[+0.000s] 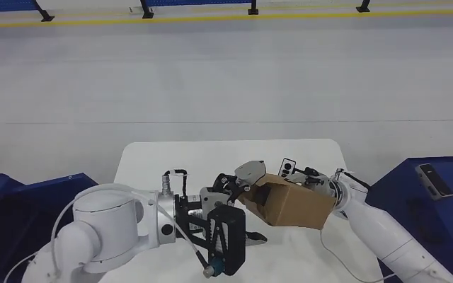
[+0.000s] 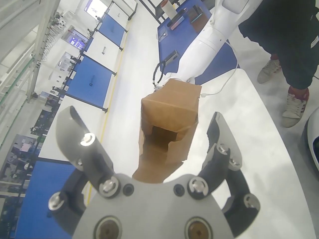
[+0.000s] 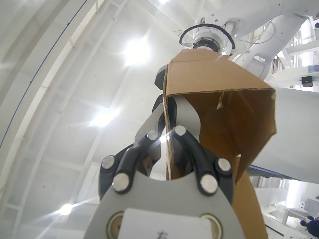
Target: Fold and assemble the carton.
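Note:
A brown carton [image 1: 294, 204] hangs above the white table [image 1: 177, 163], lying on its side between my two arms. My right gripper [image 1: 320, 188] is shut on one wall at its far end; the right wrist view has the cardboard edge pinched in the right gripper [image 3: 165, 118], one finger inside the carton [image 3: 224, 75]. My left gripper [image 1: 252, 204] is open at the other end. In the left wrist view the left gripper [image 2: 140, 113] has its grey and black fingers either side of the carton [image 2: 172, 105], whose open mouth faces it, and a loose flap hangs toward the palm.
A blue side table [image 1: 417, 191] with a small device [image 1: 433, 178] stands to the right, and another blue surface [image 1: 28, 191] lies to the left. Several small items sit on the blue side table [image 2: 174, 26] behind the right arm. Bare tabletop lies beyond the carton.

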Robot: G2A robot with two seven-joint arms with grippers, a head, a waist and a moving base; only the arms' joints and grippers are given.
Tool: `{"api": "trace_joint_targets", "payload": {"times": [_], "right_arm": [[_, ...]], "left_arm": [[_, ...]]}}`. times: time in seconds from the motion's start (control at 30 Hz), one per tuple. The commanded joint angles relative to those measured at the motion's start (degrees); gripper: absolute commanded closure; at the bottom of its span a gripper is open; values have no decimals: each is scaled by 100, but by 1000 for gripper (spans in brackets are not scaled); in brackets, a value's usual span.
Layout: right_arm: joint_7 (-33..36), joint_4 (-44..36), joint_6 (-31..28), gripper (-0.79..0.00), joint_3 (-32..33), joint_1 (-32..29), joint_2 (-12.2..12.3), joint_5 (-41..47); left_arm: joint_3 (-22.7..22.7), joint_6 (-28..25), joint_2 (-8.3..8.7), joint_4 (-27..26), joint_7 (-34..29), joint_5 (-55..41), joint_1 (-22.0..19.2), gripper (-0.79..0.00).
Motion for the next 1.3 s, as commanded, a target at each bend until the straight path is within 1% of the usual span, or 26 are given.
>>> {"api": "trace_joint_targets", "payload": {"times": [0.0,0.03,0.13,0.17,0.23,0.37,0.6,0.9,1.03,1.13,1.23,1.27], "right_arm": [[-138,-95,35,0,54,-50,-6,5],[-163,-119,56,0,86,-73,-7,-16],[-182,-186,121,0,180,-146,-9,-54],[-186,-204,142,0,207,-169,-11,-70],[-194,-245,164,0,260,-216,-15,-108],[-196,-296,202,0,348,-315,-26,-177],[-174,-362,243,0,462,-445,-57,-298],[-178,-415,308,0,618,-545,-98,-398],[-193,-421,329,0,675,-575,-114,-413],[-208,-423,344,0,718,-592,-123,-415],[-221,-435,357,0,744,-608,-134,-422],[-225,-439,361,0,752,-613,-137,-425]], "left_arm": [[-145,-20,26,-26,-91,-138,42,-391],[-213,-119,43,-26,-174,-193,27,-354],[-322,-372,91,-26,-472,-390,-18,-351],[-315,-484,107,-26,-589,-469,-42,-326],[-285,-591,133,-26,-849,-614,-103,-305],[-169,-577,149,-26,-1112,-754,-311,-339],[146,-311,129,-26,-1260,-796,-585,-339],[440,-103,135,-26,-1558,-922,-710,-314],[381,2,142,-26,-1466,-1001,-755,-326],[301,-79,168,-26,-1401,-1211,-712,-332],[219,-227,213,-26,-1591,-1318,-699,-323],[217,-305,231,-26,-1695,-1355,-698,-308]]}}
